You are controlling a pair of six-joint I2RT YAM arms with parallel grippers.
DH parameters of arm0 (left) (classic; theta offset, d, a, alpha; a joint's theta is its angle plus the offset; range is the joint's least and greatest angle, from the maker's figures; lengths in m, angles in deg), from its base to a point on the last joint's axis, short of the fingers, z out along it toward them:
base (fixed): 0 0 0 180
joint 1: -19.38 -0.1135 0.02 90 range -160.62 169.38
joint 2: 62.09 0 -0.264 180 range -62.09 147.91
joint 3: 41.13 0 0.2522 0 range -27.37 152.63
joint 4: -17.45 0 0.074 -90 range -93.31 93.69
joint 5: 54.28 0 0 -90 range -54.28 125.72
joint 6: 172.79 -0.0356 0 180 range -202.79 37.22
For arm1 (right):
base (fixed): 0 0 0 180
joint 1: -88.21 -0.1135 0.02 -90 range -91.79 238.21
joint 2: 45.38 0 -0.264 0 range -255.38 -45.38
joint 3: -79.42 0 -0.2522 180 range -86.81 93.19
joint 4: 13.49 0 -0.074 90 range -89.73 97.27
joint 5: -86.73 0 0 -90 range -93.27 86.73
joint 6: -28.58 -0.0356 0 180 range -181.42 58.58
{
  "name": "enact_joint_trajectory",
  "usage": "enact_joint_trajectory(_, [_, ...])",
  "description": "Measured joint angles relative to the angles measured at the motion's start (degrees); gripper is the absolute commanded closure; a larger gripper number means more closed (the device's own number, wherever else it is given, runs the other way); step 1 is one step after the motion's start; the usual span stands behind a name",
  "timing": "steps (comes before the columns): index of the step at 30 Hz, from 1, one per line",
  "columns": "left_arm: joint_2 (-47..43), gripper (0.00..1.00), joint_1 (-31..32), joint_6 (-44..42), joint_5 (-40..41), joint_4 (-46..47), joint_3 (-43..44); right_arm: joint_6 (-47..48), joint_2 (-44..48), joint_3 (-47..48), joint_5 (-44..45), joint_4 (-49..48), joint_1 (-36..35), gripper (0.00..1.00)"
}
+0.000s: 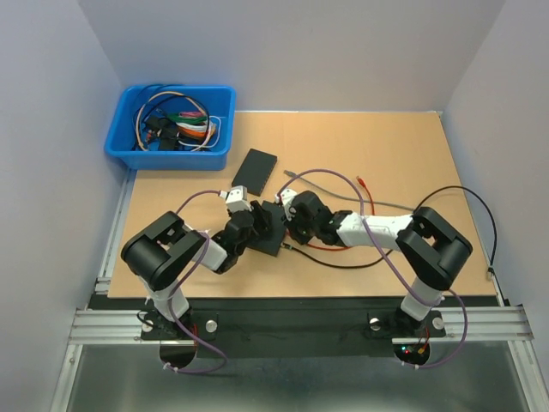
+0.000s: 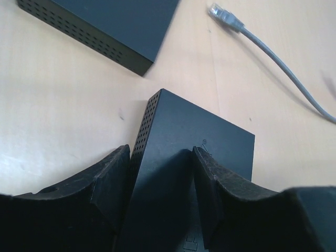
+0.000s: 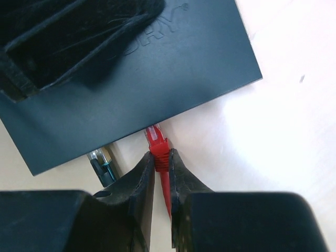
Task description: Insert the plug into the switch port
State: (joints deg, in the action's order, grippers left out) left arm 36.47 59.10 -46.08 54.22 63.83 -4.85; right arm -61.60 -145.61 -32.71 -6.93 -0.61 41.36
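The black switch [image 1: 273, 233] [image 2: 205, 136] [image 3: 173, 63] lies on the table between both arms. My left gripper [image 1: 257, 225] [image 2: 160, 152] is shut on the switch, one finger against its perforated side and the other lying over its top face. My right gripper [image 1: 292, 225] [image 3: 161, 156] is shut on the red plug [image 3: 156, 139], pinching its ribbed boot. The plug's clear tip touches the switch's near side face; the port itself is hidden under the top edge. The red cable [image 1: 324, 248] trails back along the right arm.
A second black box [image 1: 255, 171] [image 2: 115, 26] lies farther back. A grey cable [image 1: 343, 190] ends in a clear plug [image 2: 224, 16] near it. A black cable's plug [image 3: 102, 165] lies left of the red one. A blue bin [image 1: 129, 150] of cables stands back left.
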Motion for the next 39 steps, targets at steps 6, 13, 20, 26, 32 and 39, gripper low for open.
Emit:
enact_joint_trajectory(6, [-1.6, 0.42, 3.1, 1.5, -4.2, -2.9, 0.2, -1.2, 5.4, -6.0, 2.3, -0.4, -2.9, 0.44])
enact_joint_trajectory(13, [-3.1, 0.42, 4.6, 2.6, -9.1, -6.3, 0.9, -3.5, 12.3, -12.2, 1.8, -0.5, -6.0, 0.33])
enact_joint_trajectory(20, [-4.7, 0.42, 7.0, 5.9, -14.4, -11.2, 2.0, -8.5, 21.6, -15.3, 6.6, -6.3, -6.1, 0.27])
enact_joint_trajectory(26, [-5.8, 0.42, 7.6, 6.7, -17.7, -16.2, 3.9, -11.5, 27.6, -16.3, 12.5, -8.6, -6.4, 0.27])
enact_joint_trajectory(32, [-7.4, 0.42, 7.4, 6.7, -18.6, -20.3, 4.6, -18.3, 30.0, -16.2, 22.4, -0.1, -6.4, 0.33])
enact_joint_trajectory(39, [-9.8, 0.42, 6.3, 6.7, -20.0, -24.1, 4.3, -28.3, 29.9, -16.1, 26.2, 15.1, -6.4, 0.44])
